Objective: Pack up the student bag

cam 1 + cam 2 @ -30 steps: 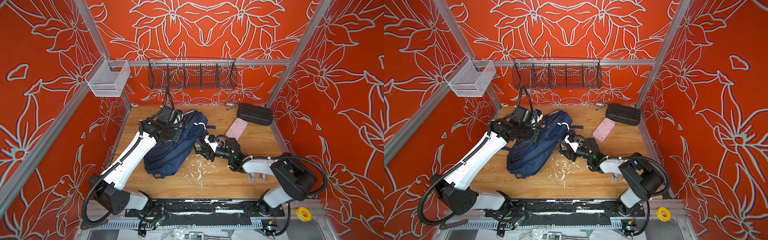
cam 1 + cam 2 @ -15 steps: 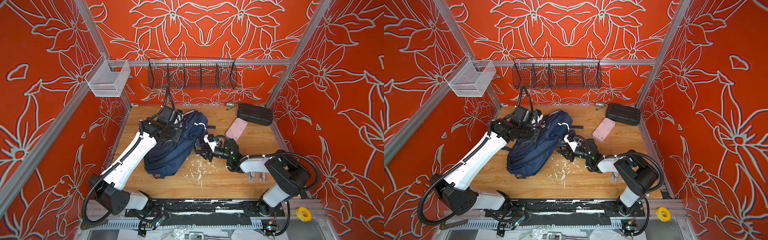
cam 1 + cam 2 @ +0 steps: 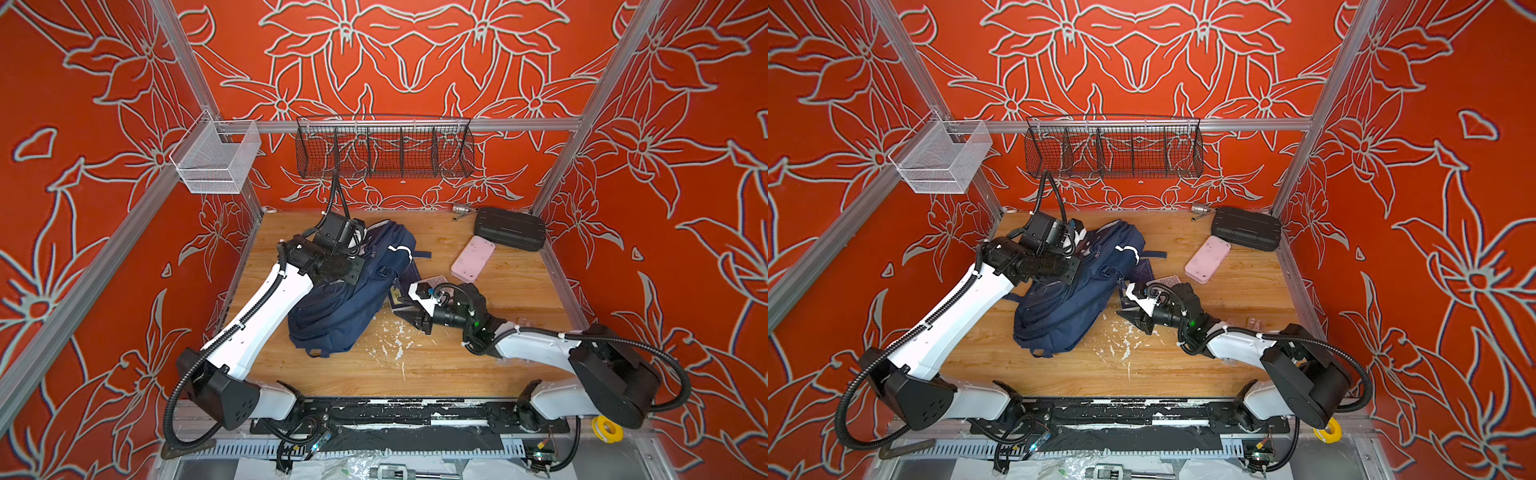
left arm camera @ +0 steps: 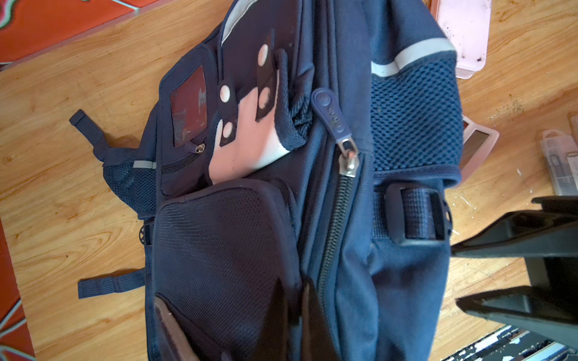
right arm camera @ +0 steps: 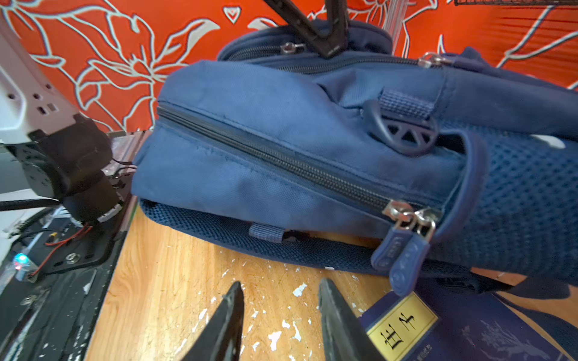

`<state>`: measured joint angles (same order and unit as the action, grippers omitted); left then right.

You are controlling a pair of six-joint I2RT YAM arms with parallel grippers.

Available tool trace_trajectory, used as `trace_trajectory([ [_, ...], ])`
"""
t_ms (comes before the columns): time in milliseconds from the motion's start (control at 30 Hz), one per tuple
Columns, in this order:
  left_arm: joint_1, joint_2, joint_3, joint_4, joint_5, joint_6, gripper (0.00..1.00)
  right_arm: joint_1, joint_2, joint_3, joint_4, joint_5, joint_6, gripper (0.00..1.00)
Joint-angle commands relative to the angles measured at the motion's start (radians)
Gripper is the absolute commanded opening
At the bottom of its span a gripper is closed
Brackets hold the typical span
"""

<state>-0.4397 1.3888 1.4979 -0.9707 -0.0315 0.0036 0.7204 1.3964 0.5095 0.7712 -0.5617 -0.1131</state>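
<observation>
We judge the step to be opening the main zip: we should bring the right gripper (image 5: 281,286), jaws apart and empty low over the table (image 3: 457,365), onto one of the twin zip pulls (image 5: 403,253), pinch it squarely, then draw along the teeth while the fabric is held taut. The left gripper (image 5: 327,50) is closed at the top of the student bag (image 3: 345,307), seemingly on a fold of fabric, though the pinch is partly hidden. The bag lies on the table just beside the right gripper, its pulls near the jaws but not touching.

Student bag (image 3: 345,307) centre-left, booklet (image 5: 488,331) beside its right, case (image 3: 509,228) back right
</observation>
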Motion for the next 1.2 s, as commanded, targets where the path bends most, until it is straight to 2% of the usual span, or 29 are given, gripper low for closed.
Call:
trace_trajectory([
  [0, -0.013, -0.024, 0.057, 0.086, 0.023, 0.018, 0.0, 0.003, 0.035, 0.033, 0.026, 0.07, -0.025, 0.43],
  [300, -0.018, -0.03, 0.047, 0.072, 0.037, 0.024, 0.0, 0.002, 0.118, 0.063, 0.153, 0.115, 0.014, 0.43],
  [533, -0.019, -0.032, 0.038, 0.075, 0.035, 0.024, 0.0, -0.003, 0.142, 0.089, 0.163, 0.1, 0.021, 0.43],
  [867, -0.021, -0.034, 0.046, 0.071, 0.026, 0.03, 0.0, -0.018, 0.149, 0.075, 0.149, 0.142, 0.034, 0.42],
  [1167, -0.02, -0.028, 0.052, 0.073, 0.024, 0.03, 0.0, -0.019, 0.139, 0.07, 0.064, 0.146, 0.016, 0.4],
])
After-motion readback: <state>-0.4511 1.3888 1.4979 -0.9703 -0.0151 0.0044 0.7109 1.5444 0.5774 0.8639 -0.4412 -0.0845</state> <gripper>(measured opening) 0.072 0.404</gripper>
